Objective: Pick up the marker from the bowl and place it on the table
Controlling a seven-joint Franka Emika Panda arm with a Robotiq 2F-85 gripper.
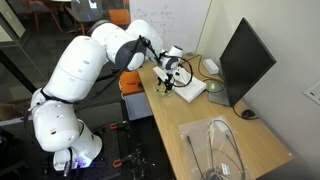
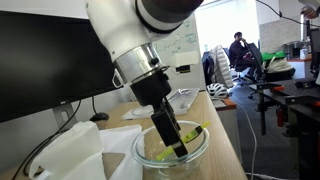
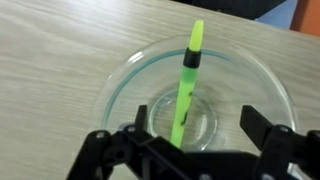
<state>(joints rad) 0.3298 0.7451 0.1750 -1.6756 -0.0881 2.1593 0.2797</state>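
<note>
The marker (image 3: pixel 186 85) is a yellow-green stick that leans upright inside the bowl (image 3: pixel 120 80), which is clear with a greenish tint. The bowl stands on the light wooden table (image 3: pixel 50 50). My gripper (image 3: pixel 195 118) is open, with its two fingers lowered into the bowl on either side of the marker's lower part; the marker is nearer the left finger and is not clamped. In an exterior view the gripper (image 2: pixel 170 135) reaches down into the bowl (image 2: pixel 200 150), with the marker (image 2: pixel 192 130) beside it. Another exterior view shows the gripper (image 1: pixel 168 85) over the table (image 1: pixel 200 125).
A white cloth or paper (image 2: pixel 70 155) lies next to the bowl. A pale flat object (image 2: pixel 185 98) sits farther back. A dark monitor (image 1: pixel 245 60) stands along the table's far side. A clear plastic sheet with grey cables (image 1: pixel 225 150) lies at the table's near end.
</note>
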